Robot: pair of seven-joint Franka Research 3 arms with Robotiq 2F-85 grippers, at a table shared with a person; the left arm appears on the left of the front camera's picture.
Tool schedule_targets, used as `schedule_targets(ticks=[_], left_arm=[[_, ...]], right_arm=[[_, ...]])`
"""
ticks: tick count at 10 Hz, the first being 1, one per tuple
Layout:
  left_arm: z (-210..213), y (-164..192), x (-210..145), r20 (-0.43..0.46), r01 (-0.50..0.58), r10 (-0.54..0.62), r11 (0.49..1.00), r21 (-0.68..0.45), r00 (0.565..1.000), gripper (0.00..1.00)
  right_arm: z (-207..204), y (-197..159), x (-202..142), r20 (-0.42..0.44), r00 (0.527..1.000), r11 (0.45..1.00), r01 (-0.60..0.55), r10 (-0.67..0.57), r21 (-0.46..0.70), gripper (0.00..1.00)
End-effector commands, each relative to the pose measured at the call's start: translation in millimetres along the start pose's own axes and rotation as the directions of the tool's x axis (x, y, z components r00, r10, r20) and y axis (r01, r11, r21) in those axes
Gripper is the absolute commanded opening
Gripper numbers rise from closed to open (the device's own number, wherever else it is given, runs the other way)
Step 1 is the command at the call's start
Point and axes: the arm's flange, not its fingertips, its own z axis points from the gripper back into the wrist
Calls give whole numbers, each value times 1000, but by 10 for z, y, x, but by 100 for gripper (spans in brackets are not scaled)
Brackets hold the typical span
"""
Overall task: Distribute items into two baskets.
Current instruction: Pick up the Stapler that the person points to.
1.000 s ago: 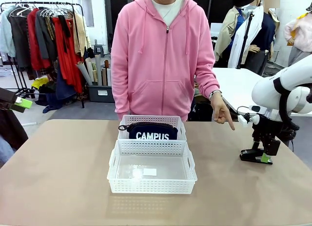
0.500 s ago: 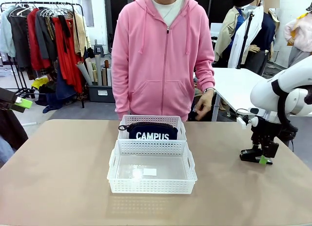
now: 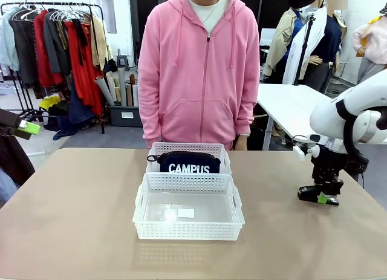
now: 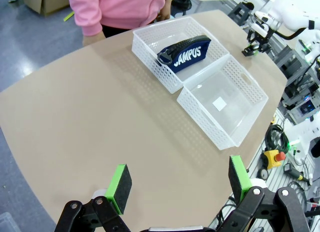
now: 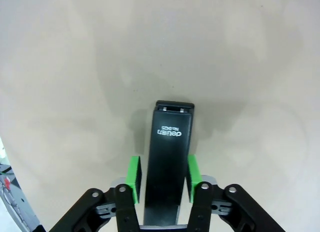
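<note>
Stapler, black with small white print, lies flat on the worktop, well right of the larger basket. Right gripper fingers hold its sides; left gripper fingers stand wide. The person's hand, pointing a second ago, is now drawn back.

My right arm is glossy white, built of rounded shells with a black band at the joint; a thin black cable loops beside its wrist; my right gripper is black, with bright green pads; my left gripper has the same black linkage, with pale round pivot screws at the knuckles and square green pads on black backing.
</note>
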Motion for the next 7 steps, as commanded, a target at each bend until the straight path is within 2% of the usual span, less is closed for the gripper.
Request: schedule_targets(ticks=[1, 7], left_arm=[[7, 0, 1, 1, -2, 2, 1000, 1, 1000, 100], [7, 0, 1, 1, -2, 2, 1000, 1, 1000, 100]], right_arm=[[-22, -19, 21, 3, 1000, 1000, 17, -17, 5, 0], [6, -33, 14, 8, 999, 999, 46, -47, 19, 0]])
